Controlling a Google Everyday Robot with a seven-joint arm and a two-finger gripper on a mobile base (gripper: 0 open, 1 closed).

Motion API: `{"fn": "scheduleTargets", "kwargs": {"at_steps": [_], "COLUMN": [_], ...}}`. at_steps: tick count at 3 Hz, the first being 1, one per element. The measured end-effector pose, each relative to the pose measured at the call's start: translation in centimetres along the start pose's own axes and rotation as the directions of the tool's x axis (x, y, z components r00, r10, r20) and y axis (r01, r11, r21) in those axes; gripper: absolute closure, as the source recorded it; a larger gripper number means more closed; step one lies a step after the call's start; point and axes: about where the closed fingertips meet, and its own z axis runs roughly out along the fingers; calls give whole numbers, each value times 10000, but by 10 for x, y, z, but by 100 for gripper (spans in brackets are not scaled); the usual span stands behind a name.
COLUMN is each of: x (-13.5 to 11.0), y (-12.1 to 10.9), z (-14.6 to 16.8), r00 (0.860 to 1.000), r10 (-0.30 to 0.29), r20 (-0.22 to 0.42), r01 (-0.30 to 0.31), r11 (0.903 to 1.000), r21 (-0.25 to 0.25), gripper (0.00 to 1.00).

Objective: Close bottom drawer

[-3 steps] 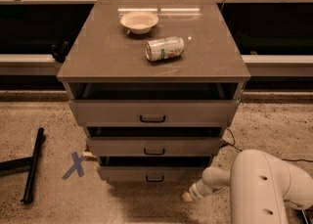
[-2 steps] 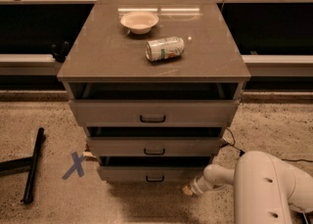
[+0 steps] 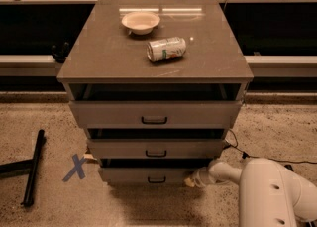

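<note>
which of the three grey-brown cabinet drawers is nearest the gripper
The grey-brown bottom drawer, the narrowest front; the white arm's gripper sits at its right end, below the middle drawer and top drawer.

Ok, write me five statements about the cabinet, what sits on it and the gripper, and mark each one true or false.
1. The can lies on its side on the cabinet top. True.
2. The bowl sits nearer the front edge than the can. False: it is behind the can, toward the back.
3. The gripper is at the right end of the bottom drawer front. True.
4. The gripper holds the can. False: it is low near the floor, well below the cabinet top.
5. A blue X marks the floor left of the cabinet. True.
</note>
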Motion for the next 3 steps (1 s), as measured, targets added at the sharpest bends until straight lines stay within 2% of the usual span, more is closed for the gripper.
{"fn": "scheduleTargets", "kwargs": {"at_steps": [1, 2, 3], "x": [-17, -15, 10], "y": [-9, -8, 1], "z": [1, -18, -59], "r00": [9981, 9931, 9895], "r10": [41, 47, 49], "r20": [612, 1170, 1443], "r01": [-34, -6, 69], "r11": [9999, 9994, 9967], "r21": [-114, -343, -811], "gripper": [100, 100, 100]}}
